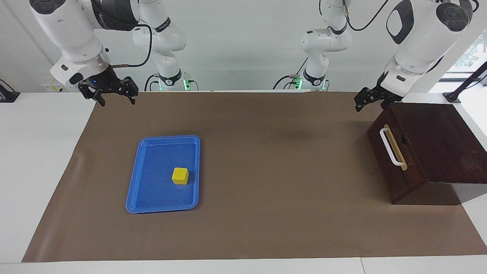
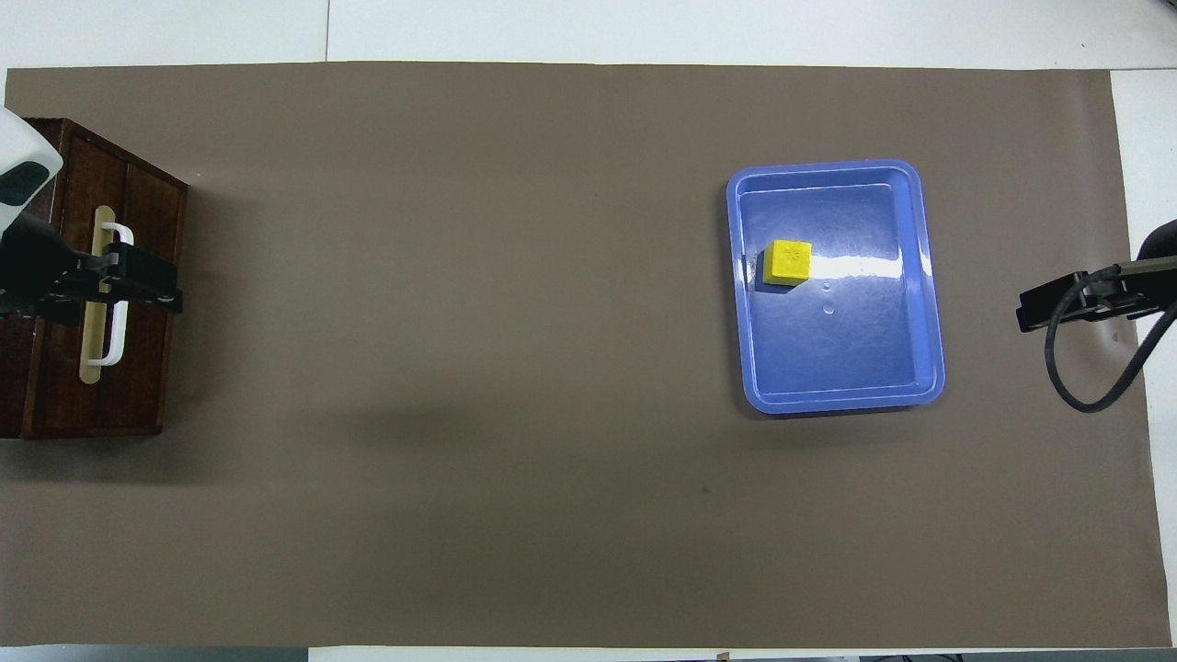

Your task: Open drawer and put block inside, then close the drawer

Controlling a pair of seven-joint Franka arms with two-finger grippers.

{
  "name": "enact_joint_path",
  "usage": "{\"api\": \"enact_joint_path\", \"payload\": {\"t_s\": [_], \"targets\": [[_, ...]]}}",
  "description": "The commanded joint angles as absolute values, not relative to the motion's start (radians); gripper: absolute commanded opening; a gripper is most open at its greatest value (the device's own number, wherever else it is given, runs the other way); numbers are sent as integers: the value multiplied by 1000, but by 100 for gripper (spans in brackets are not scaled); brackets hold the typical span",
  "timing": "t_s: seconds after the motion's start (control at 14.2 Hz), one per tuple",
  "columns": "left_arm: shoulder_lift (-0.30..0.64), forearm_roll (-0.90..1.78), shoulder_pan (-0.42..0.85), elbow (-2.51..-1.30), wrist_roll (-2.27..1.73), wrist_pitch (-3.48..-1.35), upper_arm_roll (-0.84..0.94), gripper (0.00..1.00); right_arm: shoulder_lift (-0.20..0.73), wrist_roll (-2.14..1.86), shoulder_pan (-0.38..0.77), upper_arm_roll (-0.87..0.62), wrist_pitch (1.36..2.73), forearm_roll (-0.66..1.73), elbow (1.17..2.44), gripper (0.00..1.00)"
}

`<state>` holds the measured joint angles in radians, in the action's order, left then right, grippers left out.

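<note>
Yellow block (image 1: 180, 176) in a plain blue tray (image 1: 135, 190). Dark brown box (image 1: 437, 129); its drawer (image 1: 380, 156) bears a white handle (image 1: 391, 146) on a tan strip. The mat (image 1: 266, 171) is plain brown, the table (image 1: 38, 152) white. Black grippers on white arms.

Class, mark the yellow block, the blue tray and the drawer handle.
yellow block (image 1: 180, 176), facing view, front face.
blue tray (image 1: 131, 190), facing view, rim.
drawer handle (image 1: 390, 146), facing view, middle of the white bar.
</note>
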<state>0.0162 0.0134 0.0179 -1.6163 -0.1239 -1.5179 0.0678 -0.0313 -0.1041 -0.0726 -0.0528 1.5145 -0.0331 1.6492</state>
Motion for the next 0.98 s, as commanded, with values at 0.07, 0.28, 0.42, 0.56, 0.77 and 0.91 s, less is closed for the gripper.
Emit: {"api": "enact_joint_path", "payload": {"t_s": [0.07, 0.28, 0.42, 0.56, 0.77, 0.91], "targets": [[15, 21, 20, -1605, -110, -1509, 61, 100, -48, -120, -91, -64, 1531, -41, 1663, 100], [15, 20, 20, -1606, -110, -1511, 61, 100, -48, -115, -94, -63, 1535, -41, 1663, 100], [14, 18, 20, -1611, -104, -1519, 61, 100, -46, -112, -94, -63, 1568, -48, 1666, 100], [-3, -3, 28, -1661, -92, -1603, 61, 100, -48, -118, -92, -63, 1568, -48, 1666, 100], [-46, -138, 37, -1820, -91, -1802, 64, 100, -49, -117, -107, -63, 1565, -37, 1674, 100], [-41, -205, 35, -1874, -91, -1902, 64, 100, -52, -110, -106, -63, 1565, -31, 1683, 100]]}}
